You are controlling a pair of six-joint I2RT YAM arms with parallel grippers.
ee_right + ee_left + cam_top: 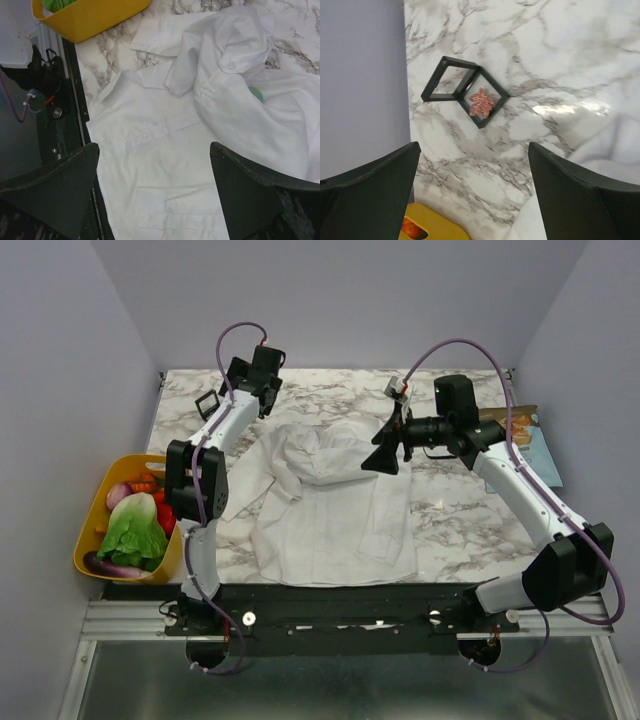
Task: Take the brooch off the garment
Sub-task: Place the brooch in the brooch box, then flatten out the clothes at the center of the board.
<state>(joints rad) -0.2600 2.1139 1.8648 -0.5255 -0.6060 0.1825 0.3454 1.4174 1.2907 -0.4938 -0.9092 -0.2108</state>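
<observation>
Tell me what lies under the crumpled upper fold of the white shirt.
Only a small green edge, probably the brooch, peeks out beneath the shirt; fabric covers its rest.

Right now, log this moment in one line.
left pincer: open, near black case | right pincer: open, above garment | brooch: on garment, half hidden by fold

White garment (pixel 330 515) spread on marble table (pixel 450 510); right hand (pixel 385 458) over its upper part, jaws apart; yellow basket (pixel 92 540) left
</observation>
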